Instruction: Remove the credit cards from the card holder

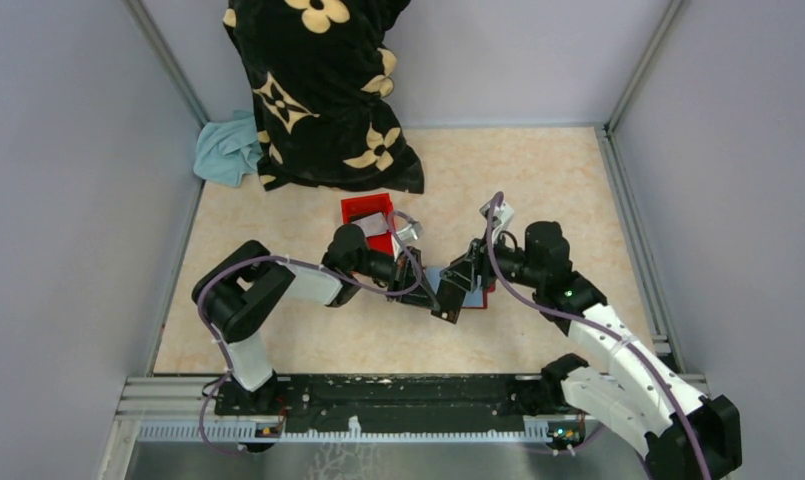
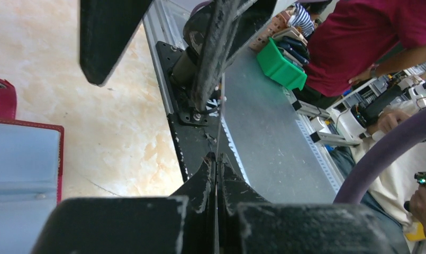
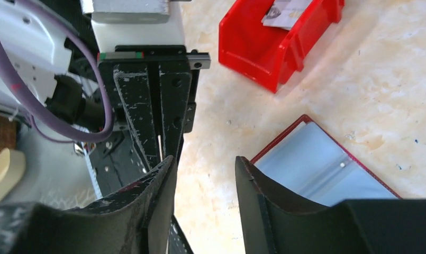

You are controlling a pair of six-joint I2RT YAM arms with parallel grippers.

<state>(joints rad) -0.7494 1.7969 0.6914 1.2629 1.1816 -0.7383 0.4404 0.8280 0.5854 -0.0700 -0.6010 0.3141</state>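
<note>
The card holder [image 1: 478, 296] lies open on the table, dark red with a pale blue inside [image 2: 20, 164] [image 3: 316, 169]. My left gripper [image 1: 440, 305] [image 2: 217, 156] is shut on a credit card [image 2: 219, 121], seen edge-on as a thin line between its jaws. In the right wrist view that card [image 3: 160, 147] shows as a pale sliver. My right gripper [image 1: 465, 283] [image 3: 202, 164] stands open right next to it, above the holder, with nothing between its fingers.
A bright red plastic box [image 1: 366, 210] [image 3: 274, 42] behind the holder contains a card [image 3: 284, 10]. A black flowered cloth [image 1: 318, 90] and a teal rag [image 1: 226, 150] sit at the back left. The black base rail [image 1: 378, 395] runs along the near edge.
</note>
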